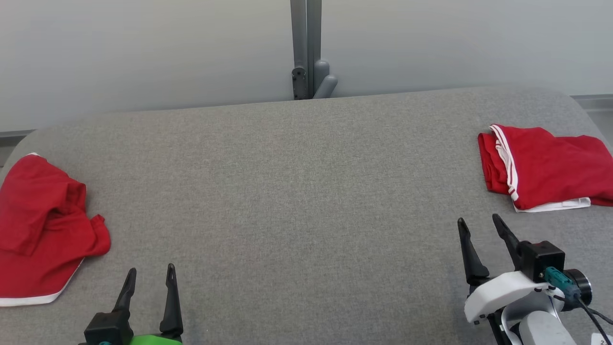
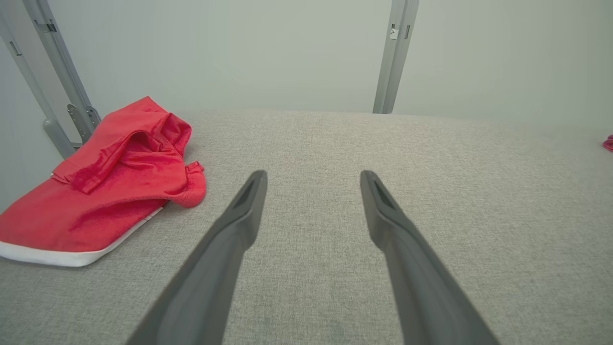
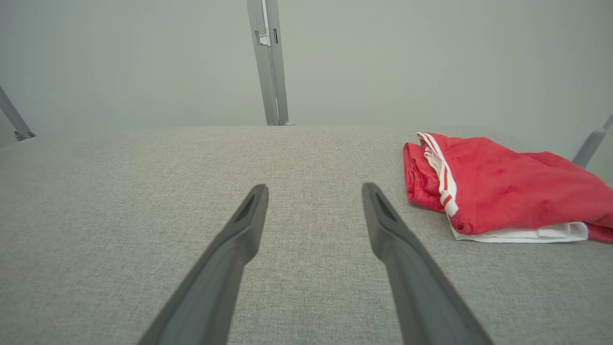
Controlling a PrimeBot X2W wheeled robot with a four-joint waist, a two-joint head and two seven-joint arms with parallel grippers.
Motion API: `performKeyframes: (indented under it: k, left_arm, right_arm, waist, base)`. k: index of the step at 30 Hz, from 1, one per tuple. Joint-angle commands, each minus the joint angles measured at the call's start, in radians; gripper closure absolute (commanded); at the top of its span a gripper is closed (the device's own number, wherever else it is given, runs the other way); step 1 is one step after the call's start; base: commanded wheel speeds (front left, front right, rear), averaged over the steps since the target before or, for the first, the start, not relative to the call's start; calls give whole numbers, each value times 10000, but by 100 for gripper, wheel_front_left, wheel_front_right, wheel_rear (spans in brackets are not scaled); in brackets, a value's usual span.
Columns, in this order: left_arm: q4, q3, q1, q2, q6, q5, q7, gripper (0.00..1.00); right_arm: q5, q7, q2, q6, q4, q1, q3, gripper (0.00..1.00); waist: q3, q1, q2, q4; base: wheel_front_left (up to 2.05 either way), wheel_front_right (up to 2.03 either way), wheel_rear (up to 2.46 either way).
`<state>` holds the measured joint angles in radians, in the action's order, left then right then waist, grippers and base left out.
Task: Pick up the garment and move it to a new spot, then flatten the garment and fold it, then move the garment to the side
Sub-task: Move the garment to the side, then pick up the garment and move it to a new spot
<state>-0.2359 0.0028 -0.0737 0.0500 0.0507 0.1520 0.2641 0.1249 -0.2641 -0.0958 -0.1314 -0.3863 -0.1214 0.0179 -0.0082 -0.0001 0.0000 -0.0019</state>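
On the grey fabric-covered table (image 1: 306, 191) lie 2 garments, well apart from each other. The crumpled red garment with a white hem (image 1: 43, 230) lies at the left edge, near the left hand (image 1: 151, 268), whose 2 dark fingers stand apart and hold nothing. The folded red garment with white stripes (image 1: 546, 167) lies at the right edge, beyond the right hand (image 1: 478, 218), which is also spread and empty.

Left end effector (image 1: 150, 274) and right end effector (image 1: 479, 223) spread wide, empty
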Motion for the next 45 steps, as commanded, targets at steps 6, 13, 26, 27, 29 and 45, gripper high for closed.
performKeyframes:
  k: [6,13,26,27,29,45]
  left_arm:
    - [119,143,-308,20,-118,212,-4,0]
    - [196,275,-588,22,-268,504,-4,0]
    - [204,368,-457,21,-279,523,-4,0]
    - [195,391,-422,24,-314,565,-4,0]
    - [150,360,-375,21,-329,577,-4,0]
    - [-2,1238,-436,27,-256,369,-4,0]
  right_arm:
    - [-84,-3,185,15,821,622,-175,0]
    - [-140,-3,282,15,1231,1041,25,0]
    - [-35,-2,337,15,1310,1188,124,0]
    - [-23,-2,340,15,1305,1208,155,0]
    - [1,-2,339,15,1353,1246,172,0]
    - [135,-2,397,14,1242,1096,910,0]
  waist:
    - [-324,1,0,-163]
    - [-501,1,0,-296]
    - [-386,1,0,-202]
    - [-365,1,0,-120]
    - [-309,1,0,154]
    - [-49,1,0,4206]
  base:
    - [0,0,0]
    - [0,0,0]
    - [0,0,0]
    - [0,0,0]
    - [0,0,0]
    - [0,0,0]
